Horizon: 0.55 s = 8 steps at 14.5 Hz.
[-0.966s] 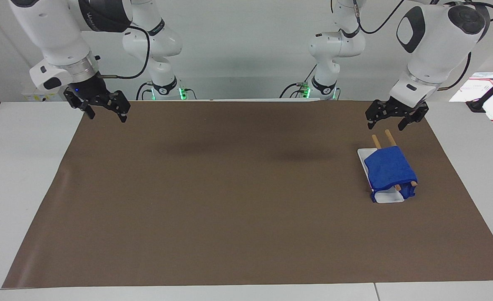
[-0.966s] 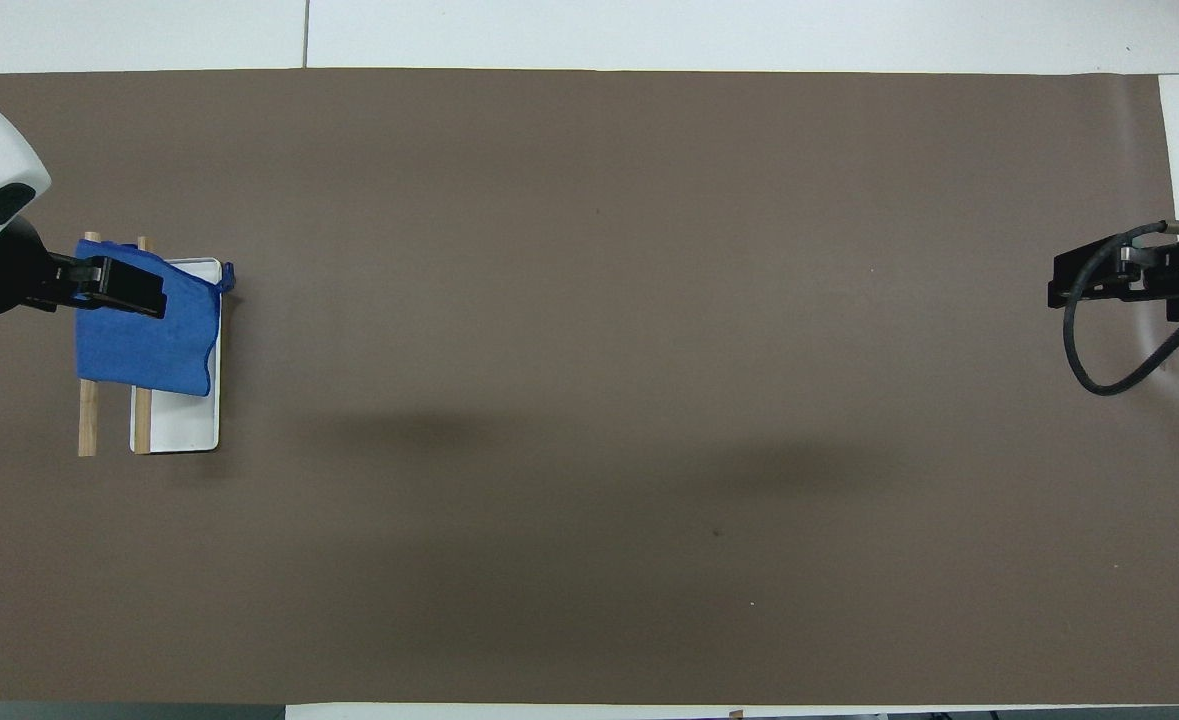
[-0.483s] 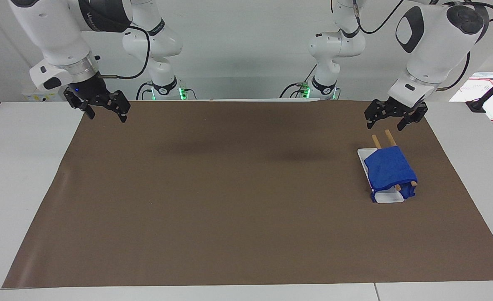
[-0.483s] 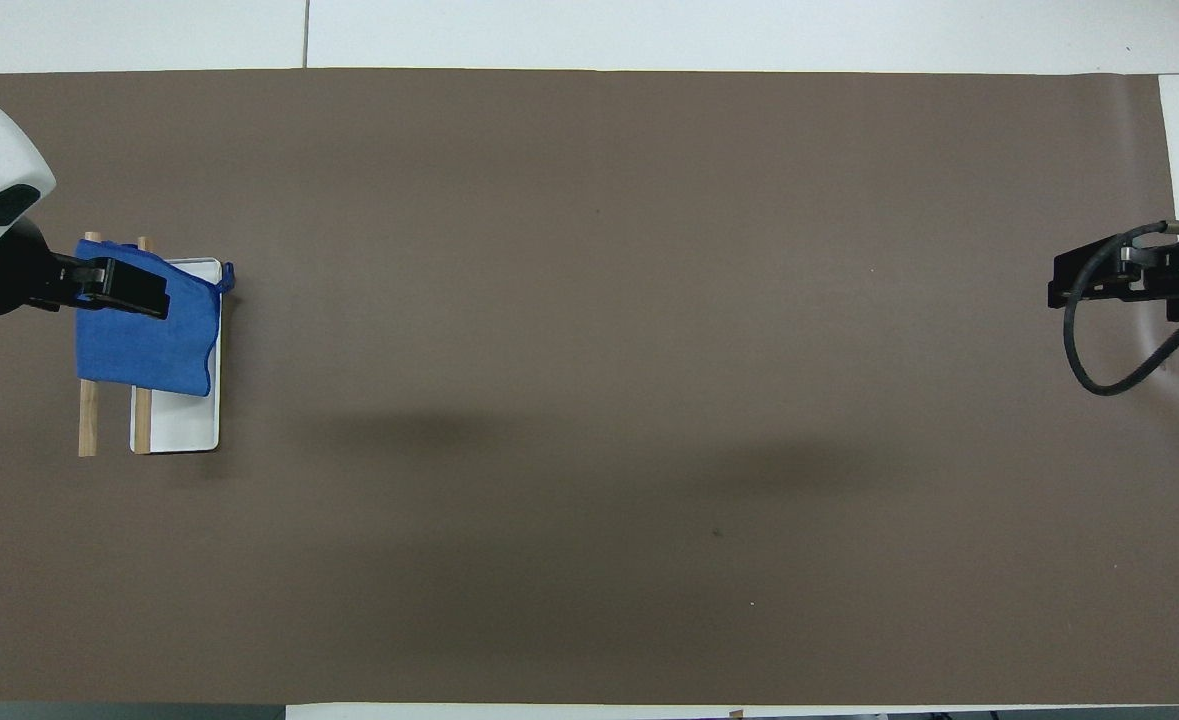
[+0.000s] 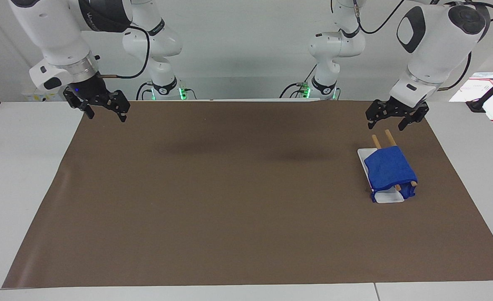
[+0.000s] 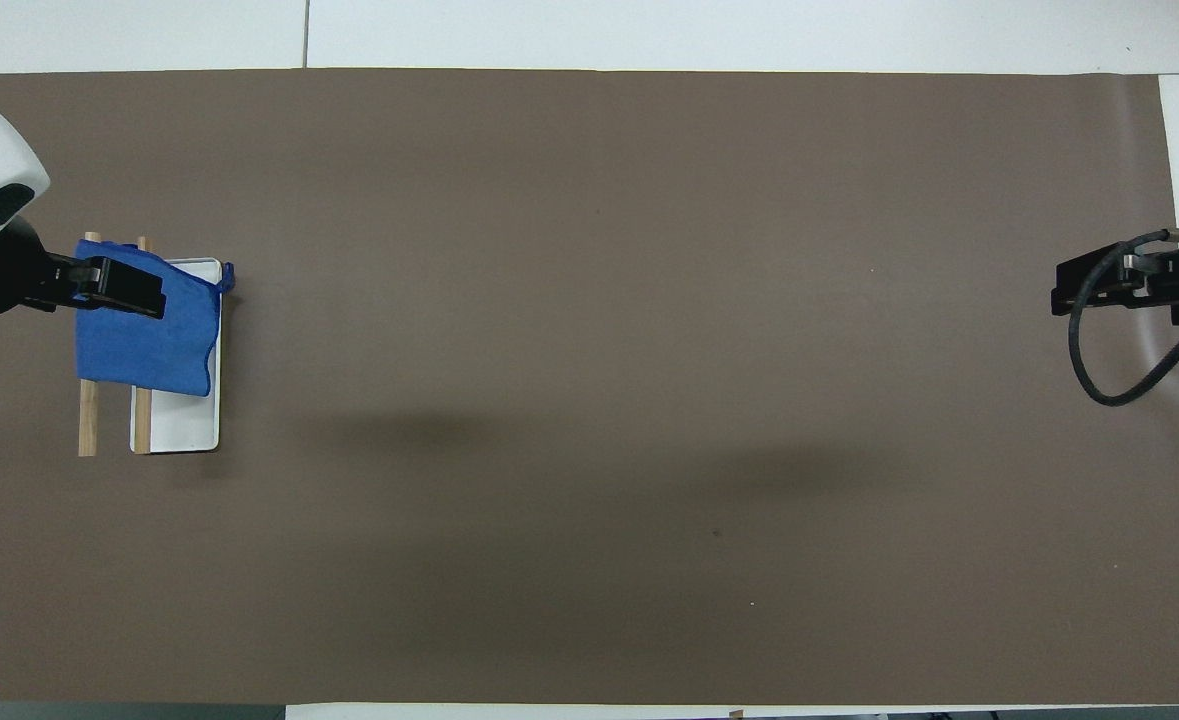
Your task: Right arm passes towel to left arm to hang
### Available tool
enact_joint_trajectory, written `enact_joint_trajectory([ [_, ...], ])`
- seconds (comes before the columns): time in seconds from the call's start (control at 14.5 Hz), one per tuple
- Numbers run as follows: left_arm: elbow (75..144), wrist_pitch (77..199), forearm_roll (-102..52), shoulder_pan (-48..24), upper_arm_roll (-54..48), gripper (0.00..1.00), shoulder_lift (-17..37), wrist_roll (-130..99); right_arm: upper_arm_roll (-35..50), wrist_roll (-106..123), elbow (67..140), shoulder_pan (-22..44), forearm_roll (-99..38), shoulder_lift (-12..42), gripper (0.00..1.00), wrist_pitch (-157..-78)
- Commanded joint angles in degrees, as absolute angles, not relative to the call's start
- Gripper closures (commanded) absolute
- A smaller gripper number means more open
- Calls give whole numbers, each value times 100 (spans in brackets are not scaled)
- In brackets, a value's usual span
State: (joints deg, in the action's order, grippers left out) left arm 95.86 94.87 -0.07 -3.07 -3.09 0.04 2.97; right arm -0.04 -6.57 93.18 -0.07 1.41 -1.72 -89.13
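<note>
Blue towel [image 5: 389,169]: draped over the two wooden rods [image 5: 389,136] of the rack, above the white tray [image 5: 361,155], at the left arm's end of the brown mat [image 5: 229,200].
Change: hardly any against a second ago; my left gripper [image 5: 396,117] only wavered slightly in the air, the towel did not shift.
Meaning: I judge the hanging done, with both my arms backed off.
Left jaws: spread wide, empty, hovering over the towel, clear of it.
Right jaws: my right gripper [image 5: 103,109] spread wide, empty, waiting well apart from the towel at the right arm's end.
Long axis: along the rods, running away from my bases.
Pointing: towel's corner loop [image 6: 228,275] sticks out toward the right arm's end.
</note>
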Motion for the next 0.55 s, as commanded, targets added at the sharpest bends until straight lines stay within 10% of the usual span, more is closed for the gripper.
enact_joint_trajectory([
  [0.0, 9615, 9519, 97, -299, -316, 0, -62, 334, 18, -483, 9211, -78, 194, -220, 0, -8745],
  [0.48, 9615, 9519, 97, -290, -308, 0, -62, 334, -17, -9, 9272, -114, 123, -229, 0, -8798],
])
